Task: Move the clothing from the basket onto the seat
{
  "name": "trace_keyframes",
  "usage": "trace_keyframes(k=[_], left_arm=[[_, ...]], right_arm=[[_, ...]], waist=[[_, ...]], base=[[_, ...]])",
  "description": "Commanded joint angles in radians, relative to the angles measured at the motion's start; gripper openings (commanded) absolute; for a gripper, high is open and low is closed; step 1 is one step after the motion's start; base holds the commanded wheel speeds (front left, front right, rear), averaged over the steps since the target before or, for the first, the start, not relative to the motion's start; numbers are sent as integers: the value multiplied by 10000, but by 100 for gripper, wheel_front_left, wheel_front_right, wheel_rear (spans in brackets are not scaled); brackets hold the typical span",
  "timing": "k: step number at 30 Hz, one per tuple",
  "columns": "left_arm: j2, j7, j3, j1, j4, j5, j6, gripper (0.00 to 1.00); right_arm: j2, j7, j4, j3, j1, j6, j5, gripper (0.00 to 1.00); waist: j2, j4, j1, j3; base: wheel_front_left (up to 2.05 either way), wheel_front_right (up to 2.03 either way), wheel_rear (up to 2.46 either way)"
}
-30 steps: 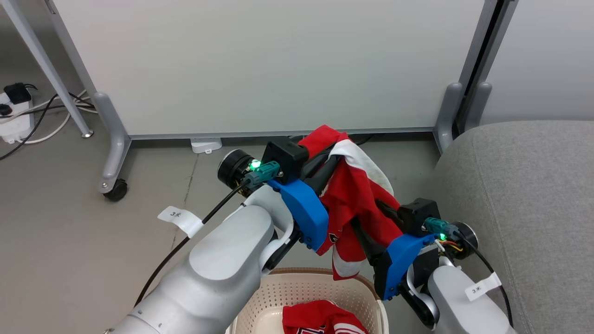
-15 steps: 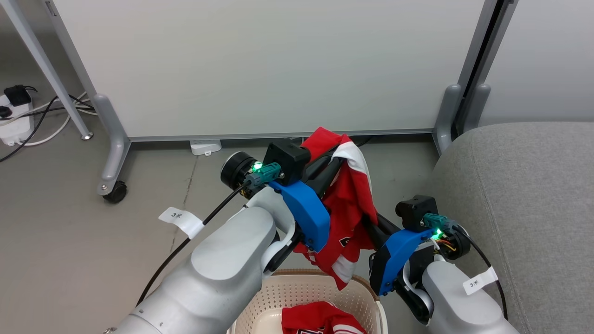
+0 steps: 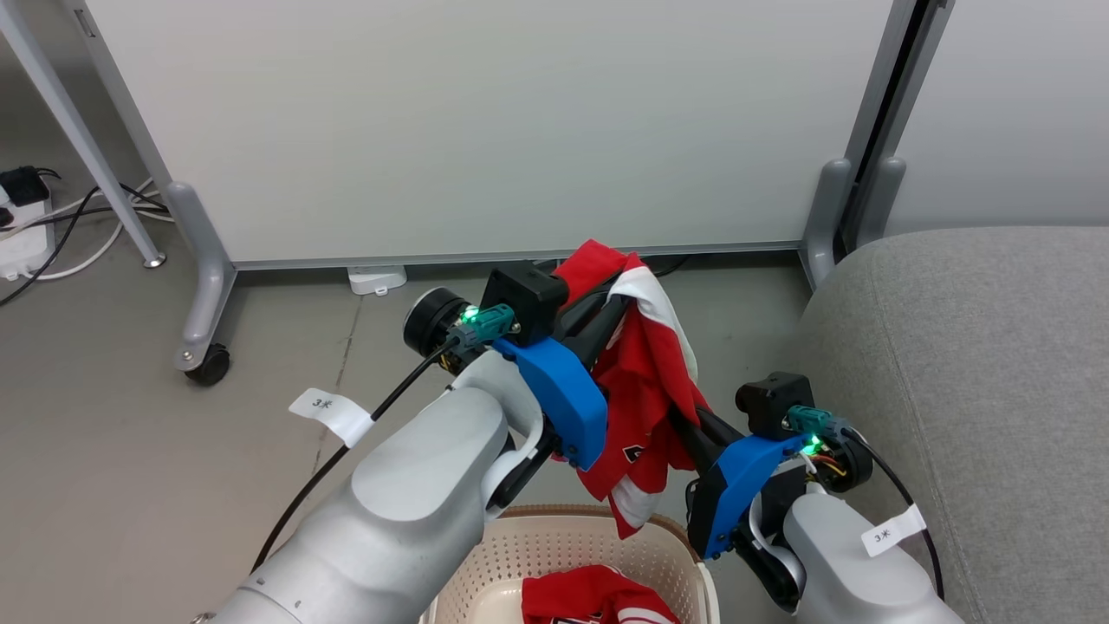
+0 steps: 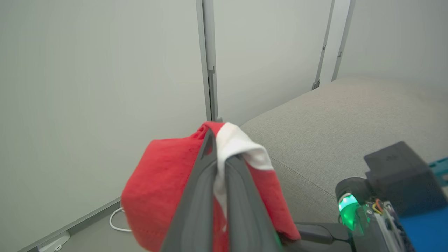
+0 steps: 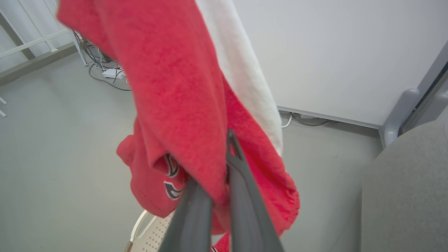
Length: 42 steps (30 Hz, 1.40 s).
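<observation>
Head view: left gripper (image 3: 617, 295) clamped on the top of the soft red jersey with white trim (image 3: 645, 381), right gripper (image 3: 683, 416) pinched onto it lower down, cloth hanging over the far rim of the cream perforated plastic basket (image 3: 606, 517), a second red garment (image 3: 580, 598) inside, large grey fabric seat (image 3: 970, 364) near on the right. Left wrist: fingers (image 4: 196, 210) squeeze the white trim. Right wrist: fingers (image 5: 241, 196) nipped on red folds, lettering dangling below.

Room on the floor, wall ahead
Bare floor (image 3: 130, 451) lies left of the basket (image 3: 554, 542); the white wall panel (image 3: 485, 130) blocks the far side, the grey seat (image 3: 979, 390) the right.
</observation>
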<state>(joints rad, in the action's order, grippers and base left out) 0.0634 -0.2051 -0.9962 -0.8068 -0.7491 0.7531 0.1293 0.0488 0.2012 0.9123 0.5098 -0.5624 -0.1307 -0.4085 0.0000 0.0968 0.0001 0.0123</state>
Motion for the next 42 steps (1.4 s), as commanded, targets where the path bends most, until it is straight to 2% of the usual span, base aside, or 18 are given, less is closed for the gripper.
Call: trace_keyframes(k=[1, 7, 9, 11, 12, 13, 14, 27, 32, 37, 42], left_arm=[[29, -68, -15, -190, -36, 19, -15, 0], [57, 5, -112, -189, -67, 95, -9, 0], [66, -48, -100, -200, -88, 99, -36, 33], [63, -104, -79, -204, -98, 83, -75, 35], [63, -122, -71, -196, -105, 83, -78, 42], [61, -151, -68, -190, -113, 84, -86, 84], [58, -164, -51, -179, -124, 112, -92, 100], [278, -276, 19, 227, -167, 303, -158, 100], [646, -442, 257, 476, -31, 356, -349, 100], [1434, -601, 1140, 1469, 654, 443, -762, 100], [2274, -608, 2799, 3269, 2513, -354, -1111, 100]], right_arm=[[30, 72, 39, 27, -176, -1, -73, 0], [29, 201, 184, 124, -288, -3, -214, 0], [29, 224, 227, 135, -324, -3, -266, 0], [29, 242, 269, 161, -320, -3, -289, 0], [29, 259, 294, 179, -328, -3, -299, 0], [29, 275, 305, 197, -343, -3, -315, 0], [29, 289, 316, 214, -359, -3, -339, 0], [29, 398, 536, 242, -489, -3, -408, 0], [29, 429, 529, 354, -497, -3, -489, 0], [29, 462, 494, 383, -541, -3, -498, 0], [29, 514, 519, 206, -552, -1, -391, 0]], waist=[[0, -10, -1, 0], [0, -51, -1, 12], [0, -57, -1, 20], [0, -62, -1, 27], [0, -64, -1, 31], [0, -65, -1, 32], [0, -66, -1, 34], [0, -34, -1, 43], [0, -109, -1, 50], [0, -334, -1, 28], [0, -483, -1, -38]], base=[[0, 0, 0], [0, 0, 0], [0, 0, 0], [0, 0, 0], [0, 0, 0], [0, 0, 0], [0, 0, 0], [0, 0, 0], [0, 0, 0], [0, 0, 0], [0, 0, 0]])
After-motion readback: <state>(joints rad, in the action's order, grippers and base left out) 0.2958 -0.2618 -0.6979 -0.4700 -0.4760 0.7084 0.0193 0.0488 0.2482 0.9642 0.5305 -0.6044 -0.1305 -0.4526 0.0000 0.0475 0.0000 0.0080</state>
